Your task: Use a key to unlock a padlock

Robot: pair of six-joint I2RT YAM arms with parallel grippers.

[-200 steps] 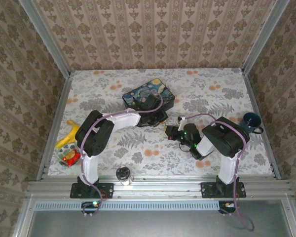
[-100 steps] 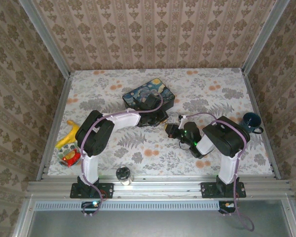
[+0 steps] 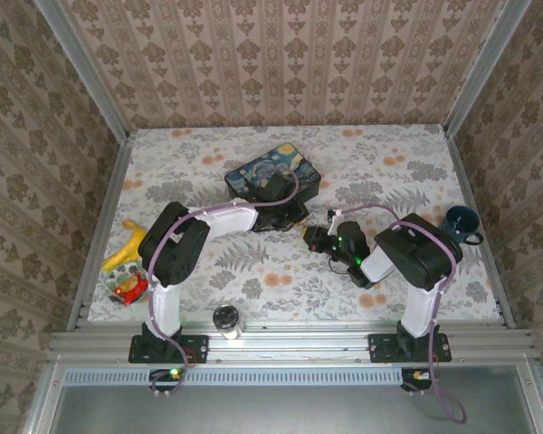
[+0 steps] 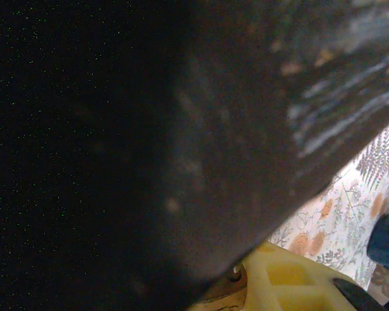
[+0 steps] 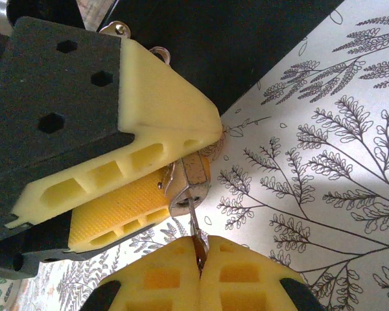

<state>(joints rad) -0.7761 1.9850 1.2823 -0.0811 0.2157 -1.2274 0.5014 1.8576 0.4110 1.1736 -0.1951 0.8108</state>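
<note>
In the right wrist view the small brass padlock (image 5: 193, 184) is clamped between the yellow fingers (image 5: 152, 97) of my left gripper (image 5: 189, 170), just off the dark-blue tin box (image 5: 246, 39). My right gripper (image 5: 200, 251) is shut on the thin key (image 5: 196, 227), and the key's blade reaches into the keyhole on the padlock's underside. From above, the left gripper (image 3: 294, 220) and right gripper (image 3: 313, 239) meet tip to tip in front of the box (image 3: 273, 174). The left wrist view is mostly the box's dark wall, with a yellow finger (image 4: 292, 278) and a brass edge of the padlock (image 4: 228, 293).
A banana (image 3: 125, 246) and a red toy (image 3: 128, 289) lie at the table's left edge. A dark blue cup (image 3: 460, 221) stands at the right edge. A small round jar (image 3: 226, 318) sits at the front rail between the arm bases.
The right gripper has edged slightly up towards the left gripper and the box. The left arm has not moved.
</note>
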